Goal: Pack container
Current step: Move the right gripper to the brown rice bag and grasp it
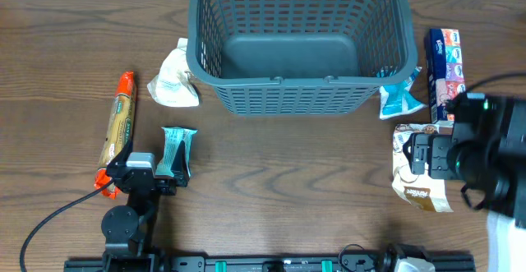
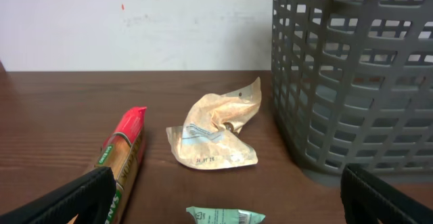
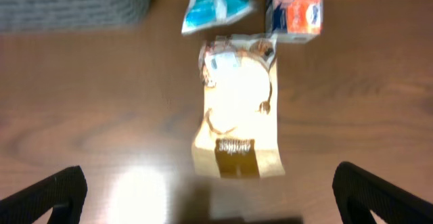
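The dark grey lattice basket [image 1: 300,42] stands at the back middle of the table and looks empty; its wall fills the right of the left wrist view [image 2: 352,75]. My left gripper [image 1: 152,177] is open, well above a green snack packet [image 1: 177,150], whose end shows between the fingers [image 2: 225,216]. My right gripper [image 1: 427,161] is open above a tan-and-brown snack bag [image 1: 421,177], which lies ahead of the fingers [image 3: 238,119].
A long red-and-tan cracker pack [image 1: 117,128] and a crumpled beige wrapper [image 1: 174,81] lie left of the basket. A blue packet [image 1: 399,98] and a colourful box [image 1: 445,73] lie right of it.
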